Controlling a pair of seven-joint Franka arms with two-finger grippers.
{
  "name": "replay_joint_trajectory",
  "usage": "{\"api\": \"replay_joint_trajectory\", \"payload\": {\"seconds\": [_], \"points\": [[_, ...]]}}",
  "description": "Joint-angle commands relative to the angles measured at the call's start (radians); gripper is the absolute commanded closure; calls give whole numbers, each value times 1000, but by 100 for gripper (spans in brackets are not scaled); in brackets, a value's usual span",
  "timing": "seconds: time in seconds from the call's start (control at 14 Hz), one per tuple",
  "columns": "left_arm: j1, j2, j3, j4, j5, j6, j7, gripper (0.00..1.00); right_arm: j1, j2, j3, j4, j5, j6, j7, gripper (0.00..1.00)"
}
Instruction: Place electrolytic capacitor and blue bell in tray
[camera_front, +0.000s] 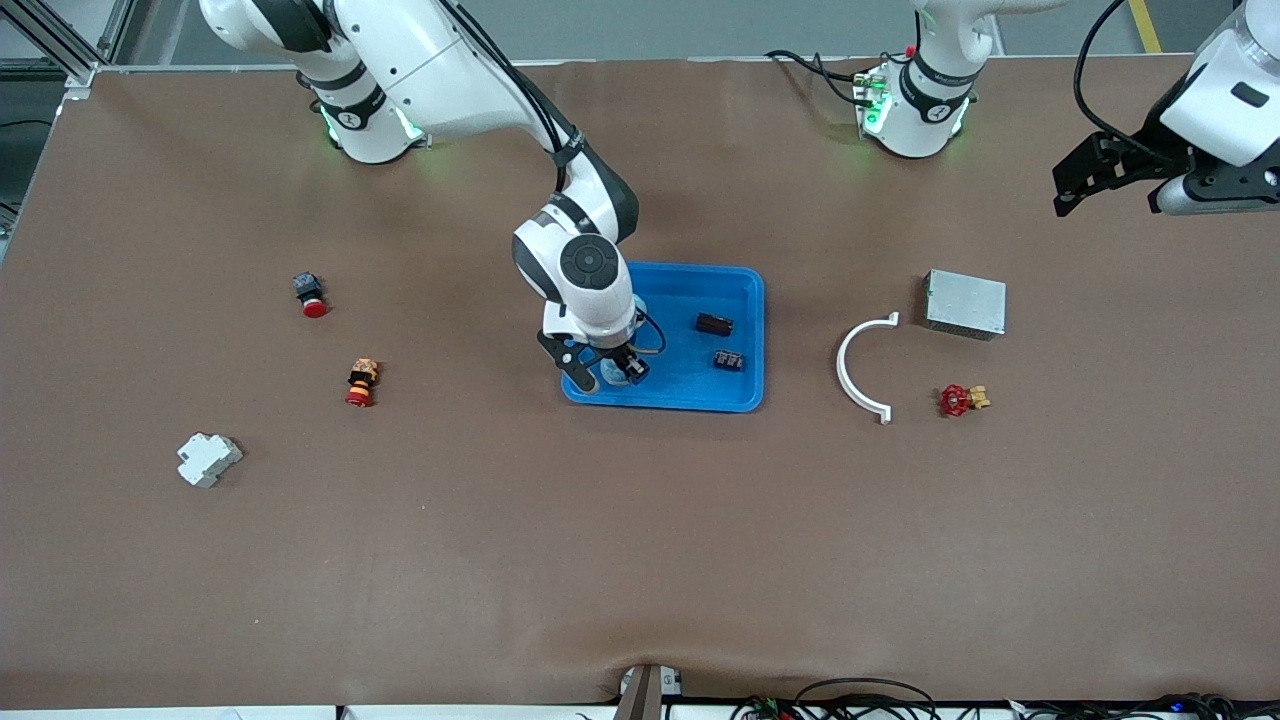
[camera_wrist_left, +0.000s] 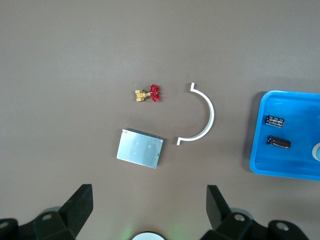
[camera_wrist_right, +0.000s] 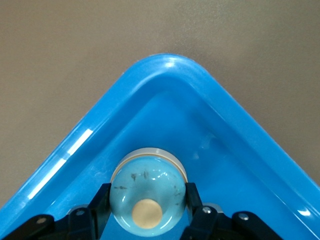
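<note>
The bright-blue tray (camera_front: 700, 270) lies mid-table. My right gripper (camera_front: 606, 374) is shut on the blue bell (camera_wrist_right: 148, 192), a pale blue dome with a tan button. It holds the bell low inside the tray's corner toward the right arm's end, nearest the front camera. Its fingers (camera_wrist_right: 101, 201) press both sides of the dome. A black electrolytic capacitor (camera_front: 714, 323) lies in the tray beside a small dark striped part (camera_front: 727, 360); both also show in the left wrist view, the capacitor (camera_wrist_left: 278, 142) and the striped part (camera_wrist_left: 275, 121). My left gripper (camera_front: 1100, 175) waits open and empty above the table's left-arm end.
A grey metal box (camera_front: 965, 303), a white curved bracket (camera_front: 862, 367) and a red-handled brass valve (camera_front: 960, 399) lie toward the left arm's end. Two red push buttons (camera_front: 311, 295) (camera_front: 361, 382) and a white block (camera_front: 208, 458) lie toward the right arm's end.
</note>
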Motion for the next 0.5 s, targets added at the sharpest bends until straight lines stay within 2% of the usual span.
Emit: {"api": "replay_joint_trajectory", "payload": {"seconds": [0.0, 0.07, 0.14, 0.43], "points": [[5, 5, -2, 9, -15, -2, -18, 0, 15, 26, -13, 28, -19, 7, 54, 100], [5, 0, -2, 9, -15, -8, -18, 0, 15, 26, -13, 31, -20, 9, 60, 18], [5, -1, -5, 11, -15, -19, -18, 0, 18, 26, -15, 31, -35, 7, 60, 0], [6, -5, -15, 12, -15, -45, -60, 0, 17, 18, -15, 33, -63, -2, 58, 0]]}}
